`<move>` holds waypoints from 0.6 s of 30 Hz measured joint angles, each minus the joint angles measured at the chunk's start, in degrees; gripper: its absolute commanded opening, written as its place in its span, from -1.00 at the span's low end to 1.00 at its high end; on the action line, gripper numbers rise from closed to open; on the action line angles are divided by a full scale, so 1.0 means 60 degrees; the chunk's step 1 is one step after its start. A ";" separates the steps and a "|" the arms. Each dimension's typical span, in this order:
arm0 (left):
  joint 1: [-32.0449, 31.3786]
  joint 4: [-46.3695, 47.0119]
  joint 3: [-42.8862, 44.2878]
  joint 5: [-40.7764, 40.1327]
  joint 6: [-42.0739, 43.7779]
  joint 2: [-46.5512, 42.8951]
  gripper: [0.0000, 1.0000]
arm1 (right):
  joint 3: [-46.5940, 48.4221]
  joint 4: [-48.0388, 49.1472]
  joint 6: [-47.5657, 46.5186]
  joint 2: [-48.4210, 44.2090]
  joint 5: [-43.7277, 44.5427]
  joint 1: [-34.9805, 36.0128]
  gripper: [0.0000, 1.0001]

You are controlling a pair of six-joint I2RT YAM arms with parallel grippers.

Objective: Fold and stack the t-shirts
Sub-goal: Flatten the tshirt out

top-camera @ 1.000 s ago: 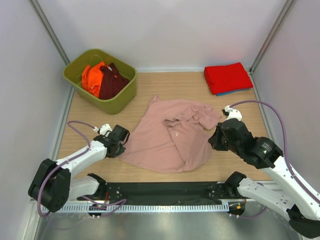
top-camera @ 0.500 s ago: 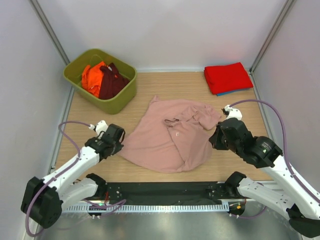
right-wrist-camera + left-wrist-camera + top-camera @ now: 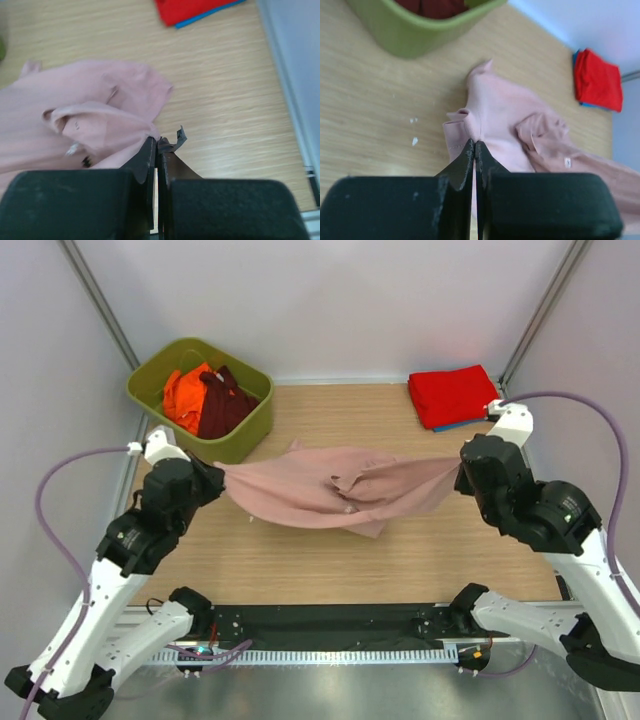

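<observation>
**Pink tee up in the air, no fold on it yet**

Progress check: looks like two done and three to go. A red tee [image 3: 455, 393] sits folded in the far right corner of the worktop [image 3: 400, 560], and a blue tee [image 3: 462, 424] peeks out from under it, so that's presumably the stack. The green bin [image 3: 245, 445] at the far left holds an orange tee [image 3: 183, 398] and a maroon tee [image 3: 225, 405], both crumpled.

The pink tee [image 3: 335, 495] is the one being worked on. The left hand [image 3: 218, 478] is clamped on its left edge and the right hand [image 3: 462, 472] is pinched on its right edge. Both wrist views show the fingers closed tight on cloth. The shirt hangs stretched between them over the middle of the worktop, sagging in the centre with a bunched, twisted bit there. It's hard to tell whether the low part touches the wood.

So this one isn't folded at all yet. It probably needs laying out flat first, then folding, then a trip onto the red tee. After that the two shirts in the bin need the same treatment.
</observation>
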 measured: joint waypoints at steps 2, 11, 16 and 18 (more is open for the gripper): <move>0.0000 -0.0175 0.0747 -0.0390 0.0284 0.0029 -1.00 | 0.0841 -0.0259 -0.0251 0.0342 0.0896 -0.0029 -0.99; -0.0007 -0.1443 0.2404 -0.2594 0.1596 0.0091 -1.00 | 0.2852 0.0375 -0.1796 0.1388 0.2958 -0.0532 -0.98; -0.0007 -0.1596 0.3013 -0.3413 0.2310 0.0073 -1.00 | 0.2677 0.1122 -0.1956 0.2138 0.1413 -0.1563 -0.99; -0.0004 -0.1621 0.3034 -0.3577 0.2495 0.0102 -0.99 | 0.2448 0.1486 -0.1792 0.2517 0.0175 -0.2029 -0.98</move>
